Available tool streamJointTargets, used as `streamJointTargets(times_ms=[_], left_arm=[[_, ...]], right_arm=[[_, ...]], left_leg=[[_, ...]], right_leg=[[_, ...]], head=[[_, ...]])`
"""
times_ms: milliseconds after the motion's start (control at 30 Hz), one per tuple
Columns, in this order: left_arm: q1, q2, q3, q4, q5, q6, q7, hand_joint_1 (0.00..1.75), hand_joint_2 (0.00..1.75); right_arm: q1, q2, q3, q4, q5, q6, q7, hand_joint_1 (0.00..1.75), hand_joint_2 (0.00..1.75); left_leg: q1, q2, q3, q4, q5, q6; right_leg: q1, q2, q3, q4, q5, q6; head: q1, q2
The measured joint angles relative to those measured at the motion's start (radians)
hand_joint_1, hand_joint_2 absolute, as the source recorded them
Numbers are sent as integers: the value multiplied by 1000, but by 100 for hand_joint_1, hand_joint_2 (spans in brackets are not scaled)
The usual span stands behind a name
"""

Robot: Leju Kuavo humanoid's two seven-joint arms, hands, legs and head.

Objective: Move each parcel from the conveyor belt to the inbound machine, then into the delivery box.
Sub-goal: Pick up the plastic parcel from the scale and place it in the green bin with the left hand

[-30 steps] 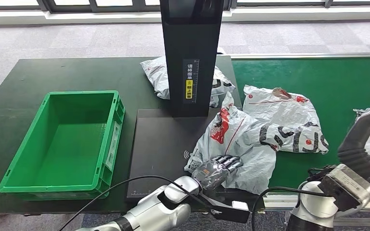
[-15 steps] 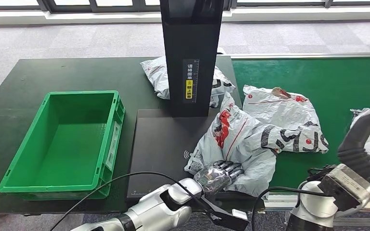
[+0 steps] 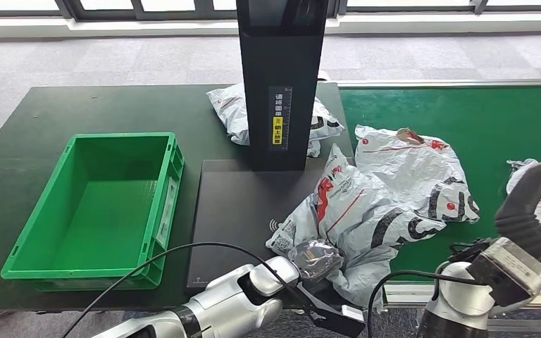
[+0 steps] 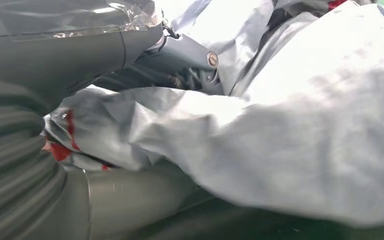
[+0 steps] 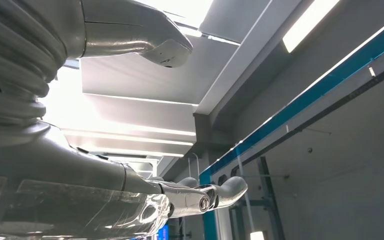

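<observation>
Left hand [image 3: 315, 255] sits at the near edge of the scanner plate, fingers curled into the near end of a grey plastic parcel [image 3: 356, 215]; the left wrist view shows a fold of bag film bunched between thumb [image 4: 130, 197] and fingers [image 4: 180, 65], so it grips film rather than the bulk inside. Right hand [image 3: 535, 204] is raised at the right edge of the head view, holding nothing, its fingers extended and apart in the right wrist view. The held parcel lies half on the black plate of the inbound machine [image 3: 239, 211] and half over the seam toward the green conveyor belt [image 3: 507, 120]. Its long axis runs diagonally, from the gripped end near the robot up and away to a peaked corner by the foot of the black column; the far right flap overlaps a second parcel [image 3: 412, 158] on the belt. Risks, as I judge them: the thin film could slip or stretch out of the pinch; the overlapping flap could drag the second parcel along; the slack bag may lie crumpled on the plate, so a label may not face up. A third parcel [image 3: 232, 105] rests behind the column. The green delivery box [image 3: 91, 204] stands left of the plate, nothing in it.
</observation>
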Motion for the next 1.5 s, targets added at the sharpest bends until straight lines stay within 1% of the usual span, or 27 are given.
streamJointTargets(times_ms=[400,433,567,667,733,800,867,967,1033,1133,1200,1267,1333,1500], left_arm=[[-13,-1,-22,12,0,31,6,175,175],[-13,-1,-22,12,5,44,1,175,175],[-20,-1,-15,13,45,180,-48,175,175],[-32,-1,-5,12,59,243,-66,175,175],[-38,2,19,9,63,348,-80,175,175],[-48,14,66,-15,45,473,-79,175,175],[-49,41,141,-92,-40,546,-47,175,175],[-5,87,302,-292,-256,570,2,175,175],[43,107,431,-455,-382,572,10,175,175],[92,129,614,-675,-463,575,8,175,175],[111,137,700,-774,-474,575,4,175,175],[127,143,755,-845,-478,575,2,175,175],[140,149,793,-898,-481,575,1,175,175],[158,156,838,-965,-487,575,-4,175,175]], right_arm=[[-10,2,0,2,0,0,0,0,175],[-11,2,0,2,0,0,0,0,175],[-11,2,0,2,1,0,0,0,175],[-10,2,0,1,0,0,0,0,175],[-10,2,-2,-1,-2,0,0,0,175],[-8,2,-6,-8,-7,-1,0,0,175],[-6,2,-11,-16,-11,-1,0,0,175],[-5,2,-16,-24,-14,-1,0,0,175],[-4,2,-16,-26,-17,-1,0,0,175],[-3,2,-16,-26,-21,-1,0,0,175],[-2,2,-16,-26,-21,-1,0,0,175],[-2,2,-16,-26,-21,-1,0,0,175],[-2,2,-16,-26,-21,-1,0,0,175],[-2,2,-16,-26,-22,-1,0,0,175]], left_leg=[[0,0,0,0,0,-1],[0,0,0,0,0,-1],[0,0,0,0,1,-1],[0,0,0,0,1,-1],[0,0,0,0,1,-1],[0,0,0,0,1,-2],[0,1,0,0,1,-2],[0,3,0,0,1,-3],[0,5,-1,0,1,-3],[0,5,-1,0,0,-4],[1,5,-1,0,0,-4],[1,4,-1,0,0,-4],[1,3,-1,0,0,-4],[1,3,-1,0,0,-4]], right_leg=[[0,0,-1,1,-1,-1],[0,0,-1,1,-1,-1],[0,0,-1,0,0,-1],[0,0,-1,1,0,-1],[0,1,-2,1,0,-1],[0,1,-2,1,0,-1],[0,2,-2,1,0,-1],[0,5,-4,2,0,-1],[0,6,-5,2,0,-2],[0,7,-6,2,0,-2],[1,7,-6,2,-1,-2],[1,6,-5,3,-1,-3],[1,5,-5,2,-1,-3],[1,5,-5,2,-1,-2]], head=[[0,0],[0,0],[0,0],[0,0],[0,0],[0,0],[0,0],[0,0],[0,0],[0,0],[0,0],[0,0],[0,0],[0,0]])
